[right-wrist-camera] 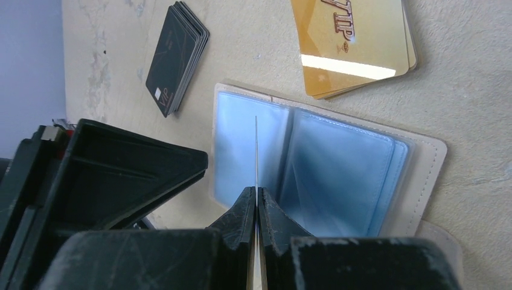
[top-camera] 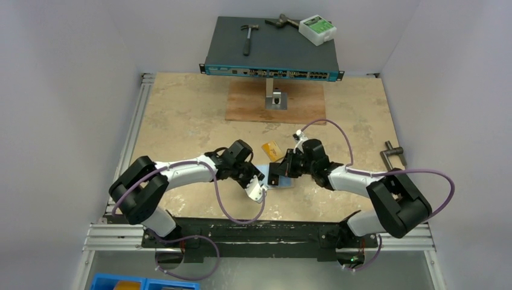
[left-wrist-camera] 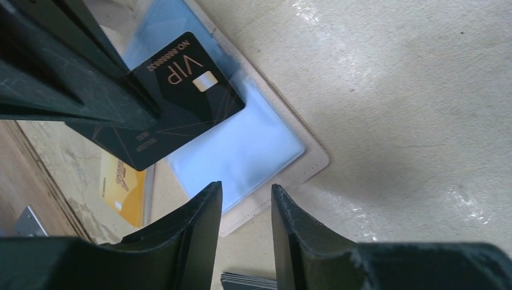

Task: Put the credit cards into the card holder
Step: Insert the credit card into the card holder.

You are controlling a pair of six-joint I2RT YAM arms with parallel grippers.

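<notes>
The card holder (right-wrist-camera: 344,175) lies open on the table, beige with bluish clear pockets, between the two grippers (top-camera: 287,181). My right gripper (right-wrist-camera: 257,190) is shut on a black credit card (left-wrist-camera: 181,96), held tilted over the holder's left pocket. The left gripper (left-wrist-camera: 246,187) stands open just above the holder's near corner (left-wrist-camera: 311,166), with nothing between its fingers. A stack of black cards (right-wrist-camera: 175,57) lies beside the holder, close under the left gripper. Orange-yellow cards (right-wrist-camera: 353,45) lie just beyond the holder.
A network switch (top-camera: 272,51) at the back carries a hammer (top-camera: 247,37) and a white box (top-camera: 318,28). A wooden board (top-camera: 275,103) lies in front of it. A metal handle (top-camera: 395,156) sits at the right edge. A blue bin (top-camera: 121,283) is below the table.
</notes>
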